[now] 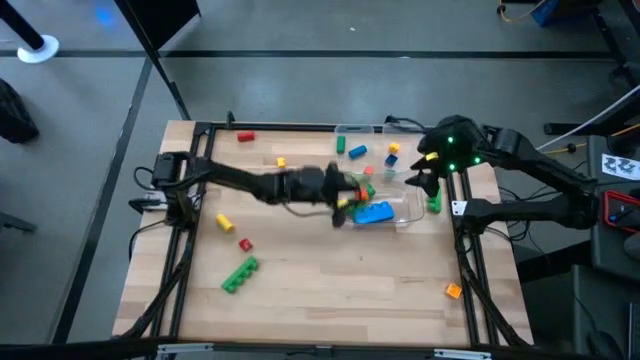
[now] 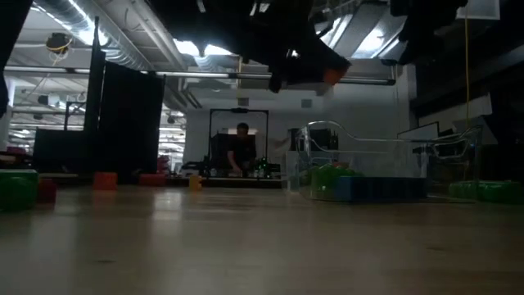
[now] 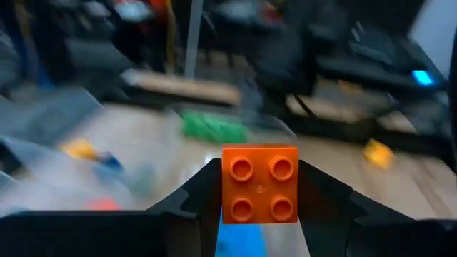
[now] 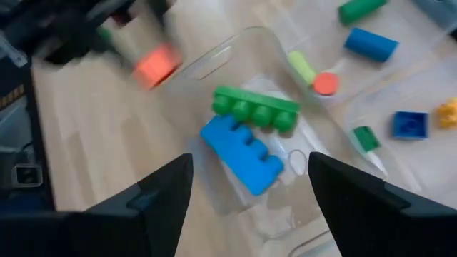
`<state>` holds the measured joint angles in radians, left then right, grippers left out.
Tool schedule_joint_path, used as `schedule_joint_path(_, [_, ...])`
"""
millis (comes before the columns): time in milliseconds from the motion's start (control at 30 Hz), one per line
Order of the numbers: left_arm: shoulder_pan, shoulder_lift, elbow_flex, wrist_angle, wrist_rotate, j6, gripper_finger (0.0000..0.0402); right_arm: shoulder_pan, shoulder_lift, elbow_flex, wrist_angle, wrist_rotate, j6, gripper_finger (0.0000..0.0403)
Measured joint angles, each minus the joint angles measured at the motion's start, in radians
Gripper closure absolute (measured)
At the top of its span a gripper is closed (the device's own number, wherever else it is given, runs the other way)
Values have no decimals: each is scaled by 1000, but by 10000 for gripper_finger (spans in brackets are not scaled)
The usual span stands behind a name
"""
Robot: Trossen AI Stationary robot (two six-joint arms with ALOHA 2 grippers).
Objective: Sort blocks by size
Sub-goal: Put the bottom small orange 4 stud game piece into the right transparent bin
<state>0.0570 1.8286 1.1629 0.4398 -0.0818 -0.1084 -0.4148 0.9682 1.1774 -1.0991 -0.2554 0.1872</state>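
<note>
Two big studded plastic blocks – a blue one (image 4: 241, 153) and a green one (image 4: 257, 108) – lay in the clear plastic tray (image 1: 410, 214), while the left gripper (image 3: 258, 193) pinched an orange square brick (image 3: 260, 188) above it, the right gripper (image 4: 250, 187) waited wide open, and many small blocks stayed scattered.

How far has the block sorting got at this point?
Partly done. A blue block and a green studded block already lie in the clear tray. The left gripper holds an orange block between its fingers, above the table near the tray. Left on the table: a green bar, a small yellow block and an orange one. The right gripper waits open over the tray.
</note>
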Motion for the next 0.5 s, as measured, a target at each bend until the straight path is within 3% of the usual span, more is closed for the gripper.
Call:
schedule_joint_path(233, [146,0,0,173,0,29,264,131,2,0,18,115,92,123])
schedule_joint_path(500, [203,74,115,178,0,36,263,210,2,0,163,140,126,123])
